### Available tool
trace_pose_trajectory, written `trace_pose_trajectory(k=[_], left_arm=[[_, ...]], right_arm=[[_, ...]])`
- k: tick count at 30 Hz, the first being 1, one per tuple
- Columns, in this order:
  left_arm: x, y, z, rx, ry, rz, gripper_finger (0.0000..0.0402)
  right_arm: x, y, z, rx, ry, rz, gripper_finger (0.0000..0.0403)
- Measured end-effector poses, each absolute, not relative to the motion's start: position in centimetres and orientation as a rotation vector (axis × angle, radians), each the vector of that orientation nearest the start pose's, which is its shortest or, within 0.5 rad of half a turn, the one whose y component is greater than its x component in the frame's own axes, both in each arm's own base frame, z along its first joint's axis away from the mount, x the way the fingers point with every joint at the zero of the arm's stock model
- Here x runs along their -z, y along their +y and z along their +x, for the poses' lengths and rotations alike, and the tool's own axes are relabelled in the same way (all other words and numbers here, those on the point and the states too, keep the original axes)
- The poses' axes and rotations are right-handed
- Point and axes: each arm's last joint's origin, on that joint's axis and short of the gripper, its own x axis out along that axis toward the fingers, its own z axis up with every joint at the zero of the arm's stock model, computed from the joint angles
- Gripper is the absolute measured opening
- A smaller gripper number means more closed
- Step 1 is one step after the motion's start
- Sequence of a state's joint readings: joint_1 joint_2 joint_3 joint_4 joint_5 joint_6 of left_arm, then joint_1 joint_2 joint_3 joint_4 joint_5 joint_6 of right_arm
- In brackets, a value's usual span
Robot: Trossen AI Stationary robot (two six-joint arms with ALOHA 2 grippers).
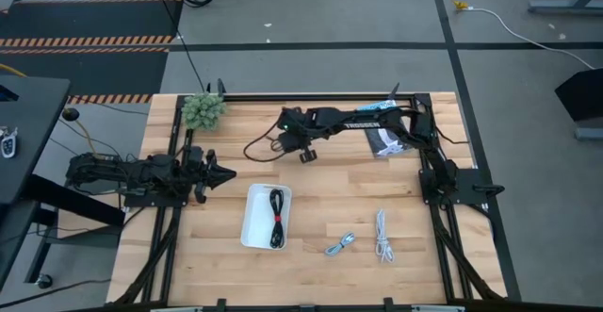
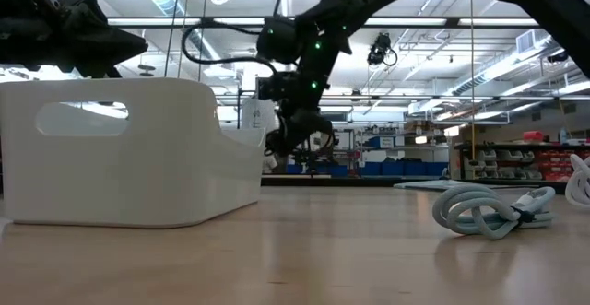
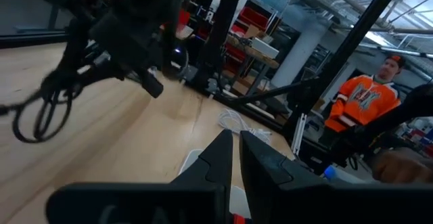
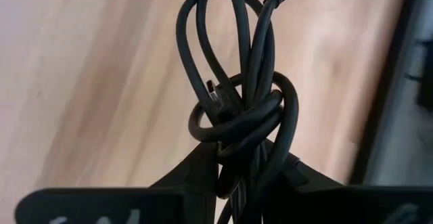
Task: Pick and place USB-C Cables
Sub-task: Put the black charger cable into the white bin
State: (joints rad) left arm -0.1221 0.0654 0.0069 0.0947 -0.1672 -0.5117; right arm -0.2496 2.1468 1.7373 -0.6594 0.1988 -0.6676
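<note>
Black knotted cable [image 4: 240, 109], thin and glossy, looped and tied on itself, is pinched between the right gripper's [image 4: 233, 166] fingers, whose tips are hidden behind the coils; in the high view that gripper [image 1: 306, 152] hangs above the bare wood behind the white tray [image 1: 254, 220], the cable's dark loop sticking out left of it; in the low view the gripper [image 2: 300, 139] is a dark mass, cable loops standing out clearly left of it; red-and-black cable [image 1: 276, 218] lies inside the smooth plastic tray; silver-grey cable [image 1: 340, 244] and white cable [image 1: 382, 236] lie on the table [image 1: 330, 194] right of the tray, just beside each other but apart; left gripper [image 1: 219, 174] waits at the table's left side, fingers [image 3: 216, 158] nearly together, gripping nothing; blue-black packet [image 1: 385, 140] partly covered by the right arm; a person in orange shows in the left wrist view.
</note>
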Motion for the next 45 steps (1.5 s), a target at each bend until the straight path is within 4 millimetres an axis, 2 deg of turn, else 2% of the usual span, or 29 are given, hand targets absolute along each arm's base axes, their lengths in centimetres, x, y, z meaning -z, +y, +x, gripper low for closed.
trace_pose_trajectory(k=[7, 11, 14, 20, 26, 31, 38, 45], left_arm=[[-17.0, -0.8, 10.1, -0.035, -0.046, -0.517, 0.0036], [-17.0, -0.8, 10.1, -0.035, -0.046, -0.517, 0.0036], [-17.0, -0.8, 10.1, -0.035, -0.046, -0.517, 0.0036], [-17.0, -0.8, 10.1, -0.035, -0.046, -0.517, 0.0036], [-17.0, -0.7, 10.1, -0.036, -0.046, -0.517, 0.0036], [-17.0, -0.8, 10.1, -0.036, -0.045, -0.517, 0.0036], [-17.0, -0.8, 10.1, -0.035, -0.045, -0.517, 0.0036], [-17.0, -0.8, 10.1, -0.035, -0.045, -0.517, 0.0036]], right_arm=[[-22.9, -9.4, 45.3, 0.18, 1.185, -0.629, 0.0082], [-24.9, -7.6, 45.2, 0.232, 1.248, -0.713, 0.0082], [-26.8, -6.7, 44.6, 0.207, 1.252, -0.681, 0.0082], [-31.1, -5.7, 41.6, 0.172, 1.207, -0.537, 0.0082], [-35.8, -4.6, 38.1, 0.097, 1.096, -0.351, 0.0082], [-39.5, -3.0, 35.5, 0.06, 0.97, -0.28, 0.0082], [-42.6, 0.1, 32.8, 0.006, 0.846, -0.285, 0.0083], [-43.8, 3.2, 31.5, -0.06, 0.785, -0.314, 0.0083]])
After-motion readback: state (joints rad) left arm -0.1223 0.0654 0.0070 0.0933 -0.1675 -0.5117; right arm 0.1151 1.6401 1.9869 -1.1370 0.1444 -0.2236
